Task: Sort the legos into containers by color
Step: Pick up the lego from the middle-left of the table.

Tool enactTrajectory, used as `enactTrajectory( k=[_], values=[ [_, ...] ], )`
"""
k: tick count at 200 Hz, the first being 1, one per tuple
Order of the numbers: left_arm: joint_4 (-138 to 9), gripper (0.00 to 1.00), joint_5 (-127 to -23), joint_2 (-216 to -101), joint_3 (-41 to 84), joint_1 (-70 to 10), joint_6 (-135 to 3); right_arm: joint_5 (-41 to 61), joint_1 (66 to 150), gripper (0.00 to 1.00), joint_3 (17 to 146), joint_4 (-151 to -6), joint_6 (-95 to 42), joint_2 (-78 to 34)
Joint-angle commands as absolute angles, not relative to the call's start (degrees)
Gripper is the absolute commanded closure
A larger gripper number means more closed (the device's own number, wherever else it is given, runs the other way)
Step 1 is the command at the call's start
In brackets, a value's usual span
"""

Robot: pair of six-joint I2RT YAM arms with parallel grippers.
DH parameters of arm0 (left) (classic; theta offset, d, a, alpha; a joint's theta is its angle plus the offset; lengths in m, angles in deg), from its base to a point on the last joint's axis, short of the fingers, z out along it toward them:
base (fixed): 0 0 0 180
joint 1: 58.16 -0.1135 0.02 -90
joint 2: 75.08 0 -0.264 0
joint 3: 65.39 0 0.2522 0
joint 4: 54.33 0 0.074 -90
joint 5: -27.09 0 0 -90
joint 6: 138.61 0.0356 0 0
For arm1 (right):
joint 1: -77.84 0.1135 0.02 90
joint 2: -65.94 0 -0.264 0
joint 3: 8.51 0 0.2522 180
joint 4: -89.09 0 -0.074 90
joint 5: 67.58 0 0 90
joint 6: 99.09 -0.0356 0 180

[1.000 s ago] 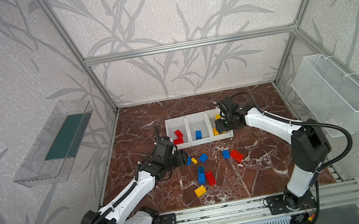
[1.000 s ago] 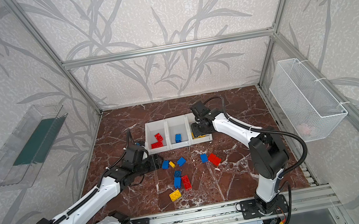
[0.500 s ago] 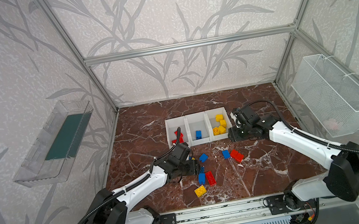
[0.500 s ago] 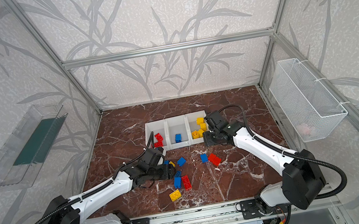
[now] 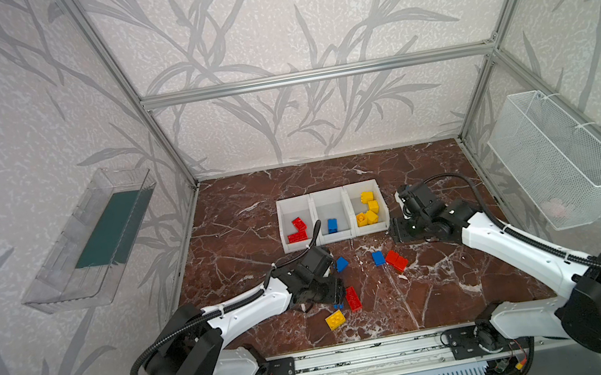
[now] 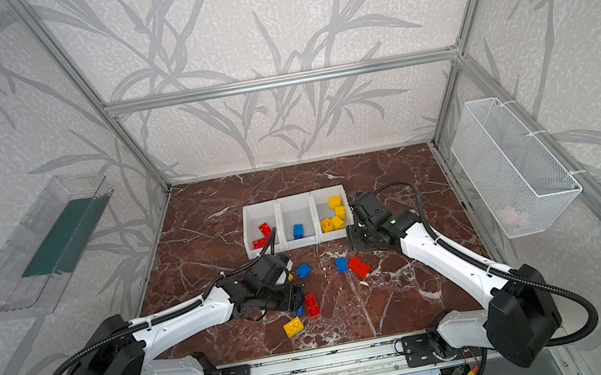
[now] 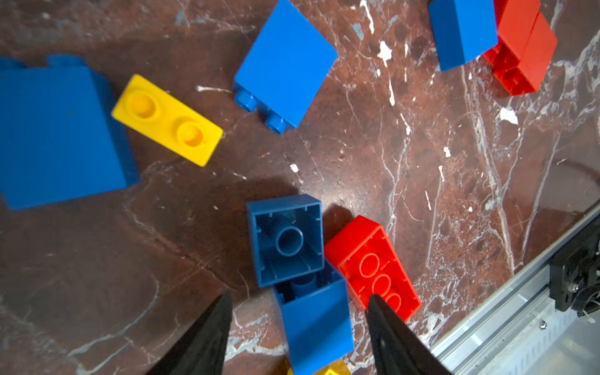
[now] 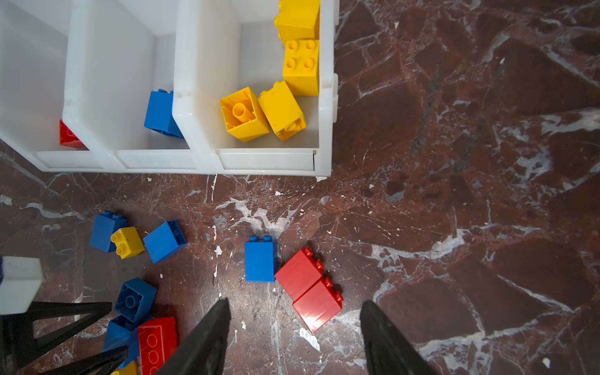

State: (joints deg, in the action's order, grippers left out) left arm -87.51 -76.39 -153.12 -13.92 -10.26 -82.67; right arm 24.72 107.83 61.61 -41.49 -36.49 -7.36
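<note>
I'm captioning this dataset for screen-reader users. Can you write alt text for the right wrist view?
The open, empty right gripper looks down on loose bricks, blue, red and yellow, on a marble table. Beyond them, white bins hold yellow bricks, a blue brick and a red brick in separate compartments.

The brown marbled bench (image 5: 239, 223) bears three white bins (image 8: 266, 160) ahead of the right claw (image 8: 294, 301). Blue, red and yellow bricks (image 6: 292, 327) lie loose around the left claw (image 7: 299, 296), one blue brick (image 7: 313, 321) between its tips.
</note>
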Motion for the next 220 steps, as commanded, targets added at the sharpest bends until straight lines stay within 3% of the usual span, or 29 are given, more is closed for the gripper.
enactTrajectory(
  k=[1,34,80,124,180,220],
  values=[
    [-88.9,0.34,-76.4,-154.5,-11.4,-9.4,-81.8,24.8,107.6,0.35,61.1,-42.1,-37.0,-7.1],
    [-89.8,0.41,-76.2,-156.0,-10.7,-8.6,-81.2,24.4,107.6,0.35,61.4,-42.0,-36.9,-7.7],
    [-90.8,0.60,-75.5,-156.6,-10.7,-8.1,-81.2,24.4,107.6,0.35,61.4,-41.6,-37.0,-7.8],
    [-92.0,0.69,-74.3,-155.7,-10.5,-8.0,-81.2,24.5,107.6,0.35,61.3,-41.6,-37.0,-7.7],
    [-97.8,0.71,-64.3,-151.2,-3.5,-9.4,-77.4,25.0,107.6,0.35,61.5,-41.1,-36.8,-6.5],
    [-93.5,0.70,-64.4,-153.6,5.2,-17.9,-70.5,25.2,107.6,0.35,61.5,-41.0,-36.6,-6.0]
  ],
)
